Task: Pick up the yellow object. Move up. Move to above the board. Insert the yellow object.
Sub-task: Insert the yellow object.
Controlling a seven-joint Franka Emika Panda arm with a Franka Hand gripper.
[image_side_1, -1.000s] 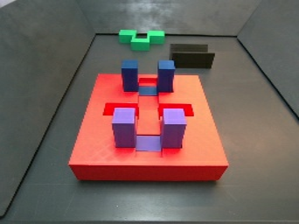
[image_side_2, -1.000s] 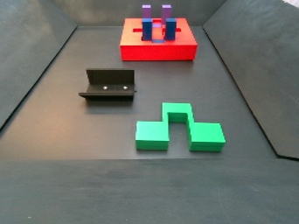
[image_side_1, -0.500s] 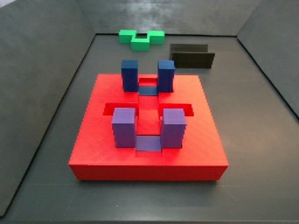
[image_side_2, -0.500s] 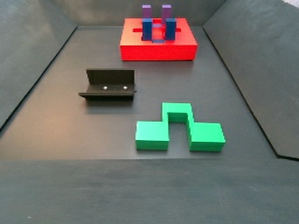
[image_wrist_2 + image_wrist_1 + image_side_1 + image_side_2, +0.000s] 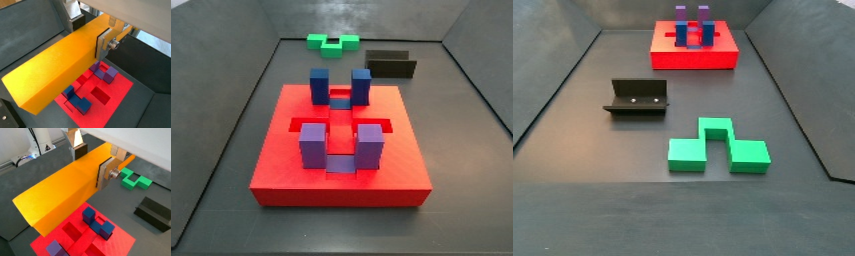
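In both wrist views my gripper [image 5: 92,164] [image 5: 89,34] is shut on the yellow object [image 5: 63,190] [image 5: 57,70], a long yellow-orange bar clamped across its width between the silver fingers [image 5: 105,173]. The bar hangs high over the board [image 5: 75,229] [image 5: 112,91], a red slab with recessed slots, dark-blue posts [image 5: 100,225] and purple posts [image 5: 103,74]. The board also shows in both side views [image 5: 401,165] [image 5: 694,60]. Neither the gripper nor the bar shows in the side views.
A green notched block [image 5: 137,179] [image 5: 334,42] [image 5: 714,148] lies on the dark floor beyond the board. The dark fixture [image 5: 155,213] [image 5: 392,65] [image 5: 637,98] stands between them, off to one side. Grey walls enclose the floor.
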